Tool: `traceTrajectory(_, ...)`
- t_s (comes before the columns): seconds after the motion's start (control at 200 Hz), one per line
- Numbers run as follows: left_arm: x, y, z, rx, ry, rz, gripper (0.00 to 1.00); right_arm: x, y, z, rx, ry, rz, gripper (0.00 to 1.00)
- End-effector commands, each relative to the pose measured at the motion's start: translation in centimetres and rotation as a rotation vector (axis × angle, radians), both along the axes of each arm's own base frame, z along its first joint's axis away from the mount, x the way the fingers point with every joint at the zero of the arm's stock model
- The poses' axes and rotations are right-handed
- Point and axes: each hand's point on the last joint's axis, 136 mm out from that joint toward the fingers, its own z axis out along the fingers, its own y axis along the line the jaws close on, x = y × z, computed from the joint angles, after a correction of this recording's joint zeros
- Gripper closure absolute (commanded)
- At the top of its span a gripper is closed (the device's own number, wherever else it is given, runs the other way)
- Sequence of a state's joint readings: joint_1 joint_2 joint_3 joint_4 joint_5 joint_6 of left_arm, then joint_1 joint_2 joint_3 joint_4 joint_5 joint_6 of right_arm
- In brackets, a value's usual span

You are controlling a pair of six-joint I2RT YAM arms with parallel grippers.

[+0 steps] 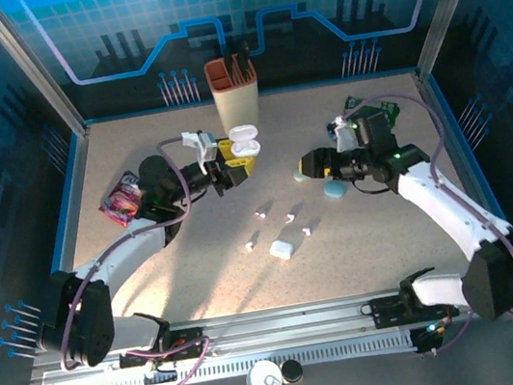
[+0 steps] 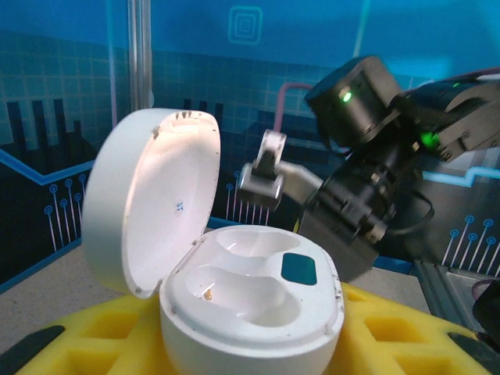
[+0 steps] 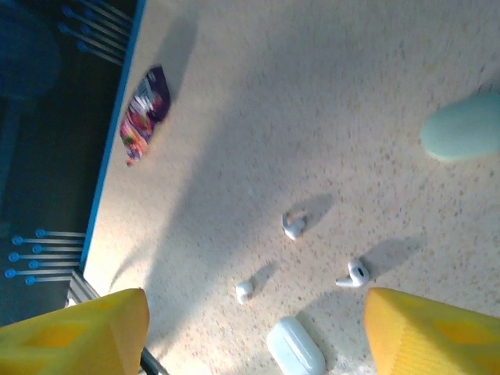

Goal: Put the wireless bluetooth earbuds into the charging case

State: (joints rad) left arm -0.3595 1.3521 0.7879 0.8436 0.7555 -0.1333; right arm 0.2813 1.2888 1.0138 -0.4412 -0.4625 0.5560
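Finding 1, grip states. My left gripper (image 1: 234, 166) is pinching the open white plastic charging case (image 2: 250, 305) between its yellow pads, at the far middle of the speckled beige counter (image 1: 150, 258). The lid (image 2: 152, 203) is swung back and both wells face up. My right gripper (image 1: 309, 166) is spread wide with nothing between its fingers (image 3: 74, 336).

Finding 2, task items. Four small white plastic earbuds with short stems (image 1: 261, 214) lie loose on the counter at mid-depth, apart from one another and nearer than the case. A closed white pebble-shaped case (image 1: 281, 248) lies just beside the near ones.

Finding 3, step in hand. In my judgement the right gripper's job is to collect one earbud.
- Choose the one lying farthest from its neighbours and from the closed case.
- Come down square and close across the bud body, not the stem, so that it does not skid.
- Hold the open case level and steady.
- Match the stem to its well before lowering.

Finding 4, limits of view.
- The earbuds are too small for me to tell the left from the right.
- The wells look empty. I cannot identify a brownish speck in one of them.
- My left fingertips are cut off at the frame edge in the left wrist view.
- The closed case is partly cut off in the right wrist view.
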Motion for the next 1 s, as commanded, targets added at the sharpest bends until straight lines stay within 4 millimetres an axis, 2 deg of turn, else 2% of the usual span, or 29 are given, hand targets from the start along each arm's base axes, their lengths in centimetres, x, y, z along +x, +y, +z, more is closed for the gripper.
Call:
traceTrajectory(0.0, -0.7, 0.9, 2.1, -0.037, -0.060, 0.023, 0.56, -1.7, 1.9, -2.5, -0.006, 0.130, 0.106, 0.31)
traceTrajectory(0.155, -0.8, 1.2, 2.0, -0.037, -0.059, 0.039, 0.56, -2.4, 3.5, -5.4, -0.058, 0.228, 0.185, 0.40)
traceTrajectory(0.365, -0.8, 1.4, 1.8, -0.030, -0.051, 0.047, 0.56, -3.3, 4.4, -8.9, -0.161, 0.341, 0.259, 0.42)
traceTrajectory(0.595, -0.8, 1.3, 1.4, -0.014, -0.038, 0.044, 0.56, -3.9, 3.1, -12.3, -0.202, 0.418, 0.212, 0.47)
traceTrajectory(0.87, -0.7, 1.2, 1.2, -0.007, -0.028, 0.037, 0.56, -5.2, 2.1, -14.9, -0.209, 0.491, 0.198, 0.47)
traceTrajectory(0.996, -0.7, 1.2, 1.1, -0.001, -0.023, 0.037, 0.56, -5.5, 1.6, -15.5, -0.199, 0.515, 0.160, 0.51)
